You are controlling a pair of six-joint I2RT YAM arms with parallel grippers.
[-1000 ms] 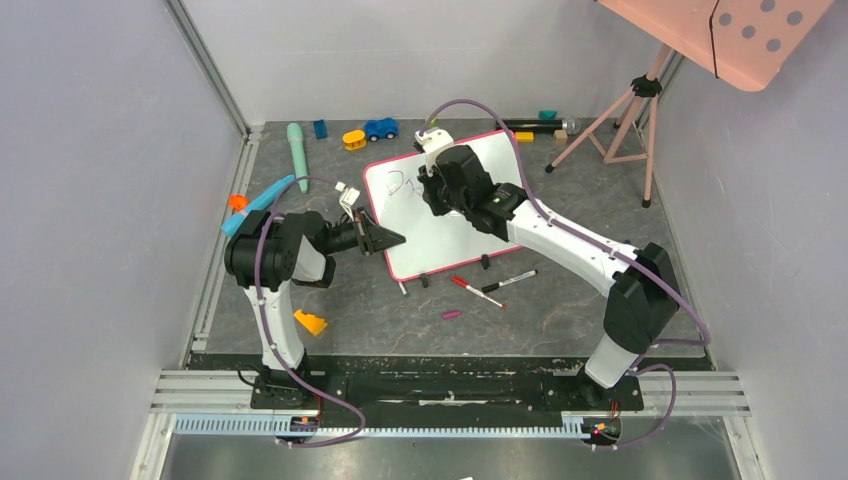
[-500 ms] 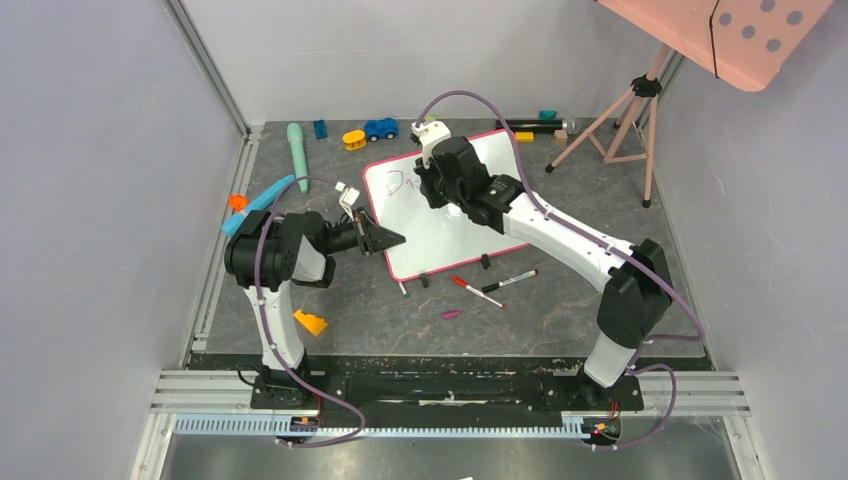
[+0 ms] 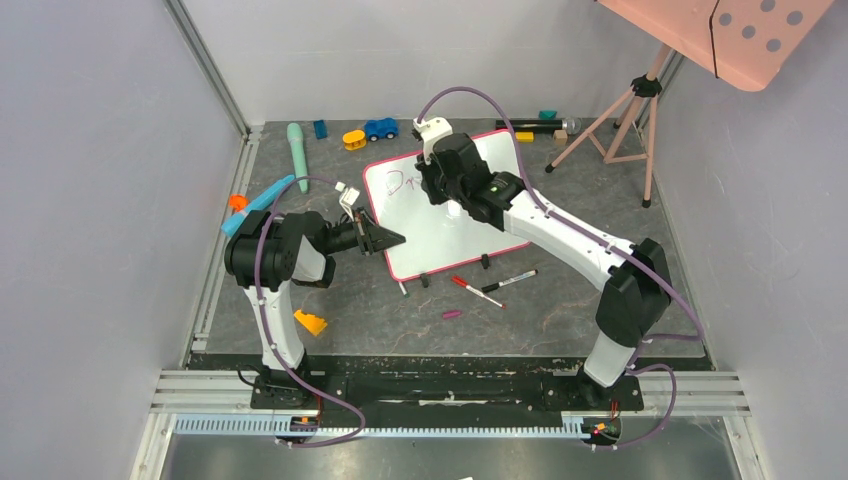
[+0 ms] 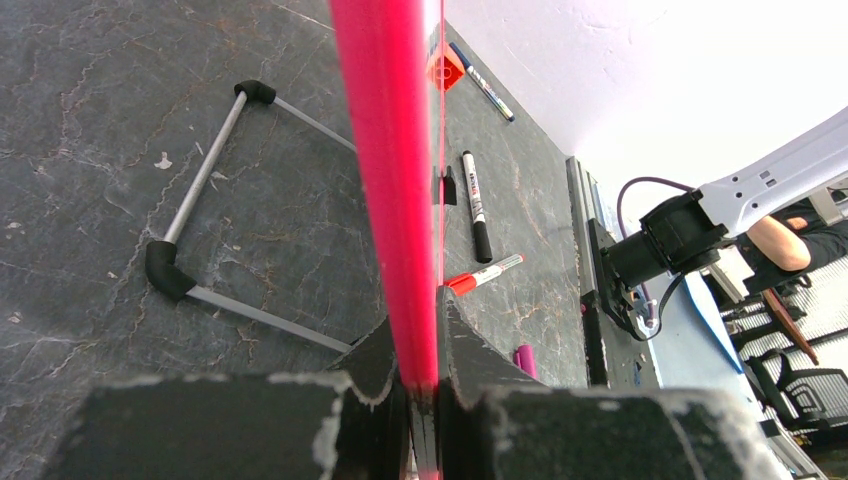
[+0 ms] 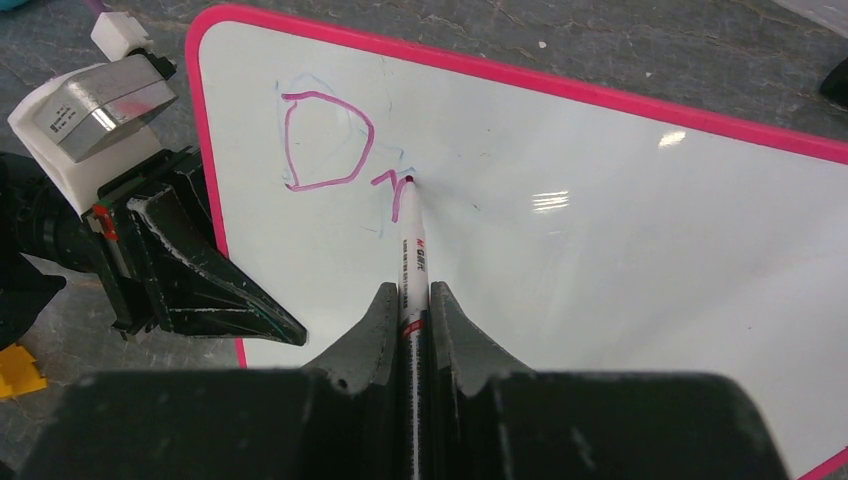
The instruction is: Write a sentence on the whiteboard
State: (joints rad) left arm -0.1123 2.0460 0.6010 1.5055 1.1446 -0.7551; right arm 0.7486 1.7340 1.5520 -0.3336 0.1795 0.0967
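The whiteboard [image 3: 450, 235], white with a pink-red frame, stands tilted on the table. My left gripper [image 3: 393, 240] is shut on its left frame edge [image 4: 385, 150], the pink rim pinched between the jaws [image 4: 425, 345]. My right gripper [image 5: 408, 300] is shut on a white marker [image 5: 411, 240], whose tip touches the board [image 5: 600, 260]. The sentence [image 5: 325, 140] reads "Dr" in purple near the board's top left corner, and the pen tip rests at the top of the "r". In the top view the letters [image 3: 400, 181] show just left of the right wrist [image 3: 455, 175].
A red-capped marker [image 3: 475, 291], a black marker [image 3: 510, 280] and a purple cap [image 3: 452, 314] lie in front of the board. A yellow wedge [image 3: 311, 322] sits near the left arm. Toys [image 3: 380, 128] line the back; a tripod [image 3: 625, 110] stands back right.
The right wrist has shifted slightly toward the board's far edge with the marker, and more purple writing shows beside it. The left arm has not moved.
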